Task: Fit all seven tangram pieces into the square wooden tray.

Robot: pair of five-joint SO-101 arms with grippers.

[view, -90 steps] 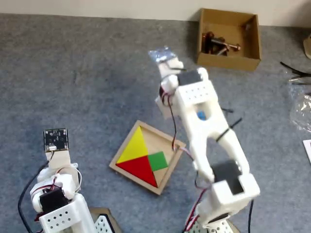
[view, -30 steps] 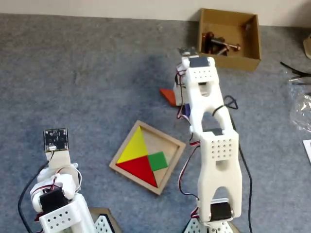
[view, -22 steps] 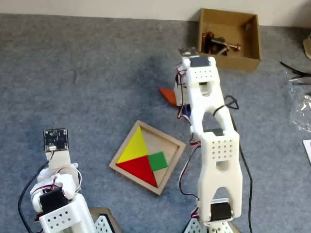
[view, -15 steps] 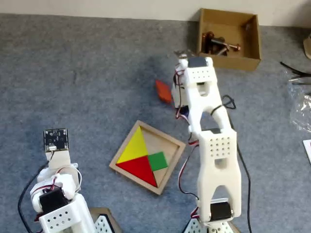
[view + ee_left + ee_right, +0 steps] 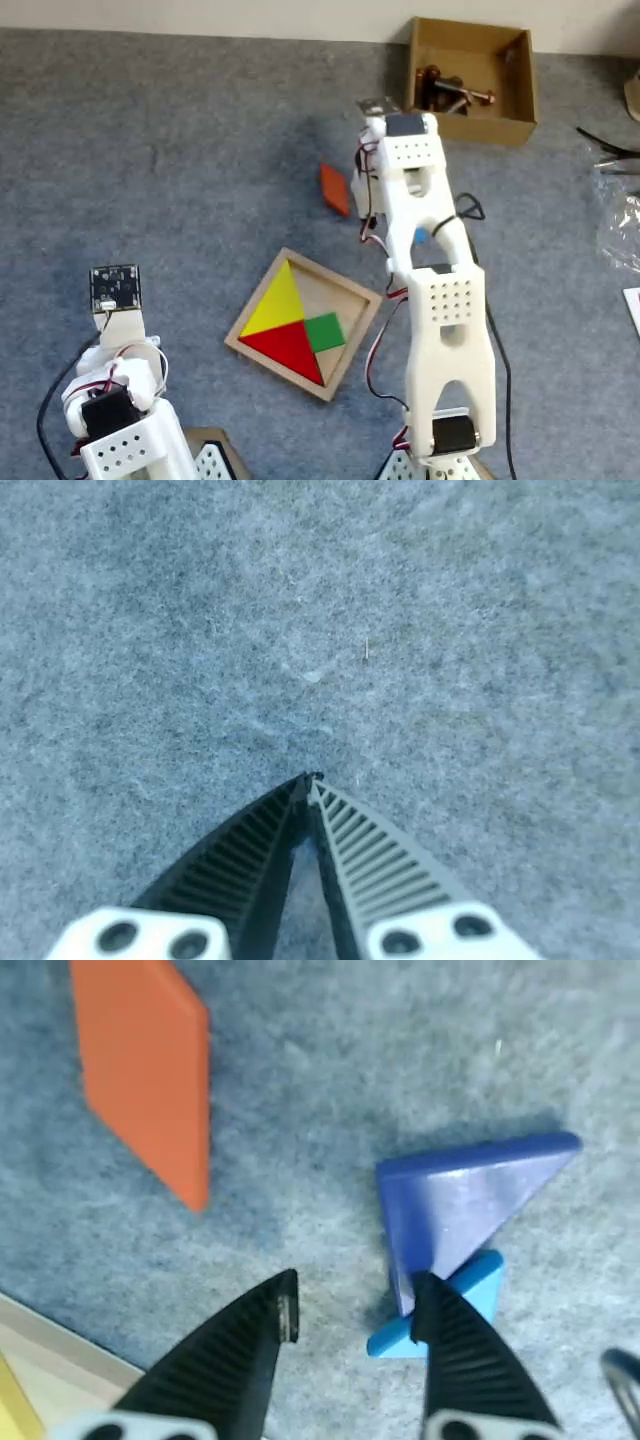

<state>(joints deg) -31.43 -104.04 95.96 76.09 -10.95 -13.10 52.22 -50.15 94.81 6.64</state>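
Grey carpet [image 5: 160, 170] is covering the whole table, with a cardboard box [image 5: 470, 80] sitting at its far edge. Near the middle, the square wooden tray [image 5: 333, 286] is lying turned like a diamond. It is holding a yellow triangle [image 5: 275, 300], a red triangle [image 5: 290, 347] and a green square [image 5: 324, 331], with bare wood showing along its far-right side.

Beyond the tray, an orange parallelogram [image 5: 335, 189] is lying flat on the carpet. Just beside it, a dark blue triangle [image 5: 465, 1195] is resting, seemingly tilted, on a light blue piece [image 5: 475, 1285] whose shape is mostly hidden.

Stretched out over these loose pieces, the right gripper [image 5: 356, 1308] is hanging with its jaws spread wide and gripping nothing. One fingertip is sitting right by the dark blue triangle's corner. By the near-left edge, the left gripper [image 5: 312, 780] is pointing at bare carpet, its jaws pressed together.
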